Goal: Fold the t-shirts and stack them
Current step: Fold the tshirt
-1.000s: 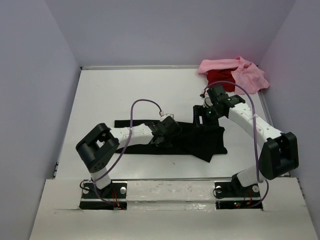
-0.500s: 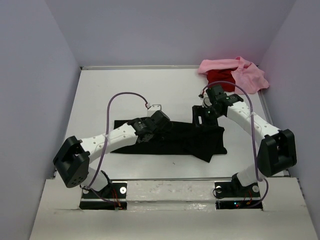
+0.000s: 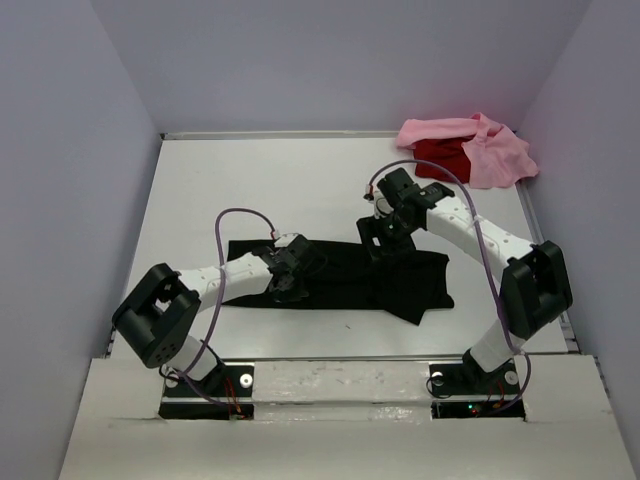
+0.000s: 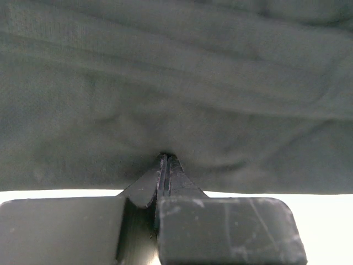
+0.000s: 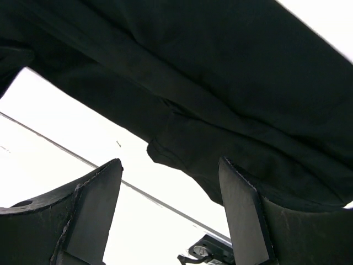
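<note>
Black t-shirt folded into a long strip, my left gripper resting shut on cloth in its left half, my right gripper gaping wide, empty, over its far edge, I see the pink t-shirt and red t-shirt heaped well beyond it.

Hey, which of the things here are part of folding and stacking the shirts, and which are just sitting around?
Part of the job: black t-shirt, under the shut left tool; open right tool by its far edge; pink t-shirt and red t-shirt heaped in the far right corner.
Just there: table, purple cables on the arms.
</note>
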Tool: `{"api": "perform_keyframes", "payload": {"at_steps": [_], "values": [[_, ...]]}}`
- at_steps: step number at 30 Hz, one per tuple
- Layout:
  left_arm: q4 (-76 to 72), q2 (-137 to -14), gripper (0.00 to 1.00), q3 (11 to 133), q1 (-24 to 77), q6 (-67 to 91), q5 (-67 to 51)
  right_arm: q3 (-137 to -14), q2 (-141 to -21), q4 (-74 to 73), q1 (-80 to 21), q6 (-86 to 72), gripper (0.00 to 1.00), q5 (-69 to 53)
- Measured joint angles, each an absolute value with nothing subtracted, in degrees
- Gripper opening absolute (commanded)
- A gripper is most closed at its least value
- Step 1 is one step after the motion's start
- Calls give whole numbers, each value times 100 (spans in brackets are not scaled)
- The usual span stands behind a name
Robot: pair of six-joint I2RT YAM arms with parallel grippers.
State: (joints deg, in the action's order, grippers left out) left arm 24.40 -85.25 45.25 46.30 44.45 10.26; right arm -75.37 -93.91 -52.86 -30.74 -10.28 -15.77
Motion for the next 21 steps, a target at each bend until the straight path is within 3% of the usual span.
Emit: {"api": "perform_keyframes", "payload": {"at_steps": [21], "values": [[1409, -9037, 0, 4803, 4364, 4397, 797, -8020, -10197, -5498, -3345, -762, 73, -1706]]}}
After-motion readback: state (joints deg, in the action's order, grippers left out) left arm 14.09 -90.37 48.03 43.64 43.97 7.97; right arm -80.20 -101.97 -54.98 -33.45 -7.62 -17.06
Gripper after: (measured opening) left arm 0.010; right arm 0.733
